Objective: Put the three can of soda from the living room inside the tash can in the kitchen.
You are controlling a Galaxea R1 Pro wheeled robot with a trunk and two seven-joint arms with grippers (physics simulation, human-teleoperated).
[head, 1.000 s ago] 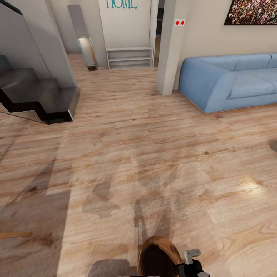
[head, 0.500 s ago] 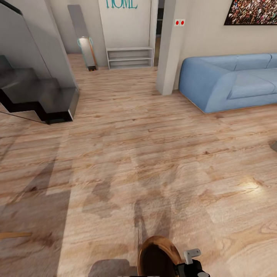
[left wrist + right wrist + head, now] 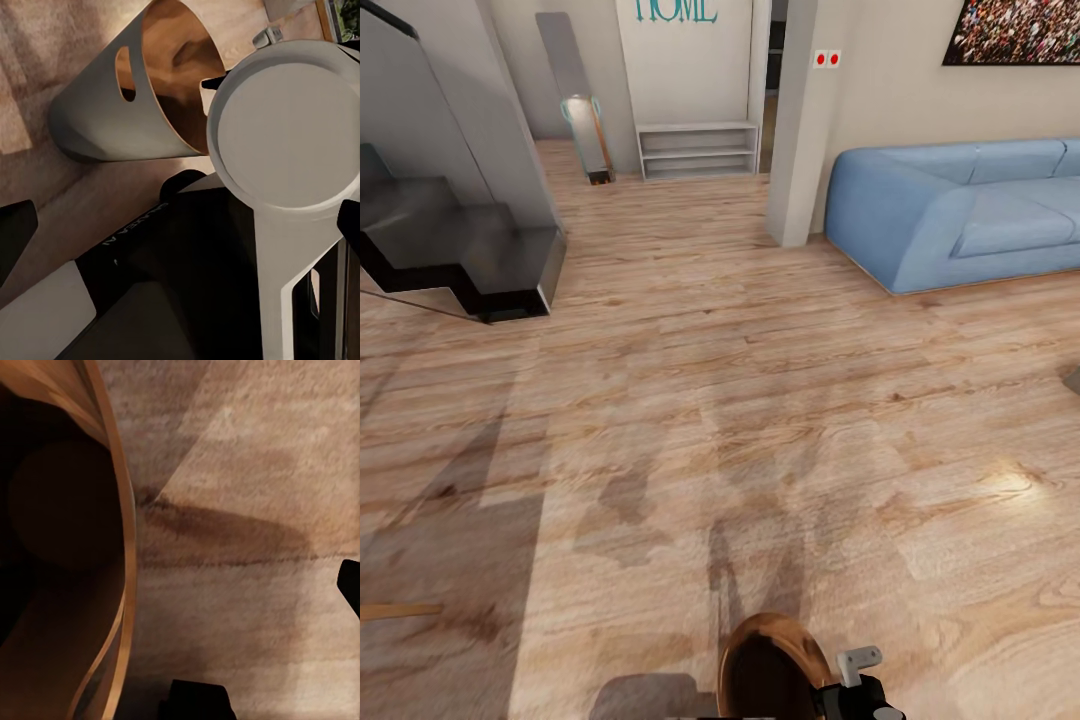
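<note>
With no cans seen, the bin (image 3: 772, 668) near the right gripper (image 3: 857, 690) (jaws' state untellable) could tip if the base bumps it.

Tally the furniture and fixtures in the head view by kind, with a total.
Blue fabric sofa: 1
White open shelf unit: 1
Dark stair block: 1
Round copper-brown bin: 1
Framed wall picture: 1
Total: 5
</note>
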